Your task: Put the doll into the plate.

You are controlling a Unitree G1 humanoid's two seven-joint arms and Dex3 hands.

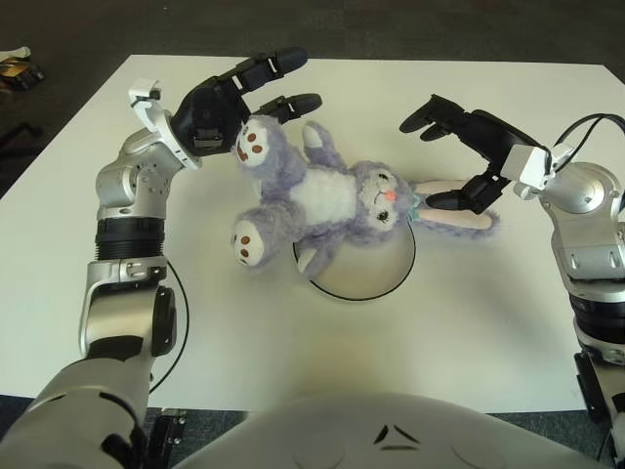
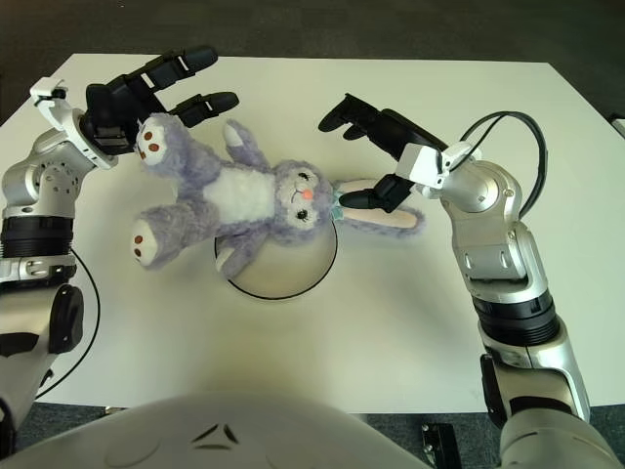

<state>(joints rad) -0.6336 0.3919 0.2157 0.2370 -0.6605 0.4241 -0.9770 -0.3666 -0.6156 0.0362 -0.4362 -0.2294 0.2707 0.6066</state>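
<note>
The doll (image 1: 327,193) is a purple plush bunny with a white belly. It lies on its back, and its head and one arm are over the white, black-rimmed plate (image 1: 366,274). Both legs stick out to the left onto the table, and the long ears (image 1: 459,217) trail off the plate to the right. My left hand (image 1: 283,83) is open with fingers spread, just up and left of the doll's raised foot (image 1: 254,142). My right hand (image 1: 430,161) is open above the ears, with its thumb close to one ear.
The white table (image 1: 469,322) carries only the doll and the plate. Its far edge runs behind both hands, with dark floor beyond. Some clutter (image 1: 15,66) lies on the floor at the far left. My own torso fills the bottom of the view.
</note>
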